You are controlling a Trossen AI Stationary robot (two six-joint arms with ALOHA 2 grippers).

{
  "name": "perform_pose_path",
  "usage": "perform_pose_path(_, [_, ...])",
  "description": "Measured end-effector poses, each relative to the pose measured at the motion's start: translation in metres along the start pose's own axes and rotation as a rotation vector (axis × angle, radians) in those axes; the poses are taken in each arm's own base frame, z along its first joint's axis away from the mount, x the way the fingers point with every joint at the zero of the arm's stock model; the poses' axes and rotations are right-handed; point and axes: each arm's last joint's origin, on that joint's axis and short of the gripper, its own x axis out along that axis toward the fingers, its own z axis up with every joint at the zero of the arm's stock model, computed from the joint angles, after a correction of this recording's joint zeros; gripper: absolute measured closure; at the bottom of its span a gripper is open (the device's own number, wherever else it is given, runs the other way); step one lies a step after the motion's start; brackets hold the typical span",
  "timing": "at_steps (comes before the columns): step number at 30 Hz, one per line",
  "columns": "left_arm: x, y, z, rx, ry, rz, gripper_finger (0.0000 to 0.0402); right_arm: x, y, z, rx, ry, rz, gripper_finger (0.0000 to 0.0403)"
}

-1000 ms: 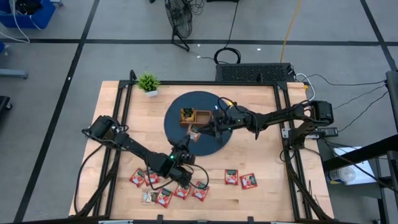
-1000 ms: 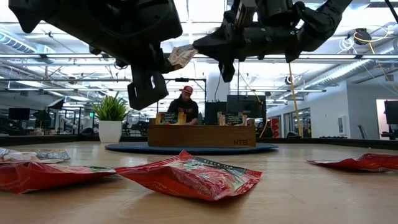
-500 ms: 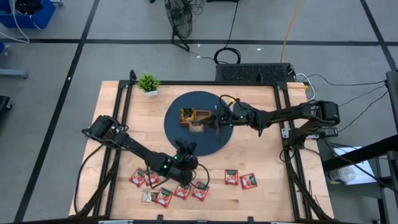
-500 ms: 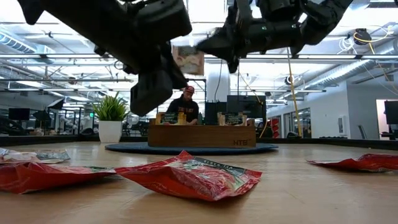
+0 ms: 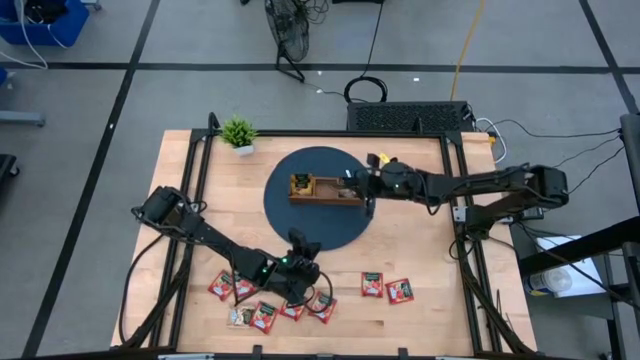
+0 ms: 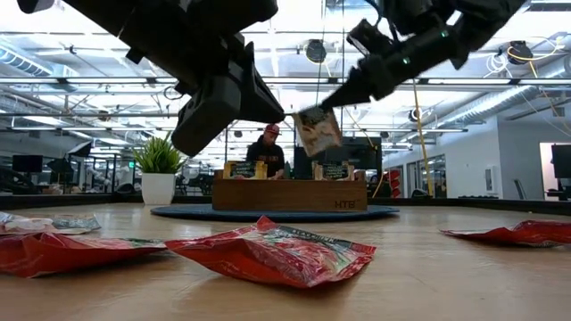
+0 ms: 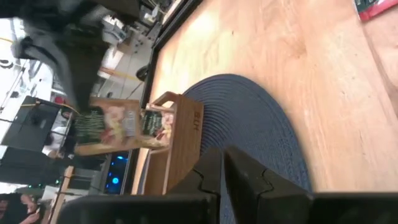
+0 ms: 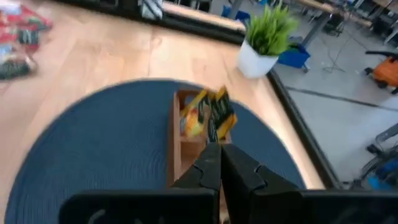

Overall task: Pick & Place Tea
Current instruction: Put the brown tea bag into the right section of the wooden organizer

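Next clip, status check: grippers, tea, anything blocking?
Right gripper shut on tea sachet, above wooden tray. Left gripper shut, empty, over edge of round mat. Nothing blocking the tray.

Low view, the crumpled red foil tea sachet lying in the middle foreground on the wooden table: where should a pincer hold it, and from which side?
Grip the red foil tea sachet at its raised ridge, coming down from above. It lies flat on the wooden table, so its edges probably give no room underneath, while the ridge stands up.

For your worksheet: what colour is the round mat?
Dark blue mat; high view.
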Motion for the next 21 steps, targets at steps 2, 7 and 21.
perform_pose_path(2, [0.0, 0.0, 0.0, -0.001, 0.0, -0.002, 0.0382, 0.0, -0.001, -0.01, 0.017, 0.002, -0.011, 0.0403])
perform_pose_path(7, [0.002, 0.001, -0.001, -0.004, 0.01, -0.003, 0.0396, -0.004, -0.004, -0.037, 0.052, -0.034, -0.059, 0.0403])
perform_pose_path(21, [0.012, 0.009, 0.0, -0.048, -0.003, -0.008, 0.0356, -0.007, 0.0, -0.077, 0.125, -0.078, -0.071, 0.0403])
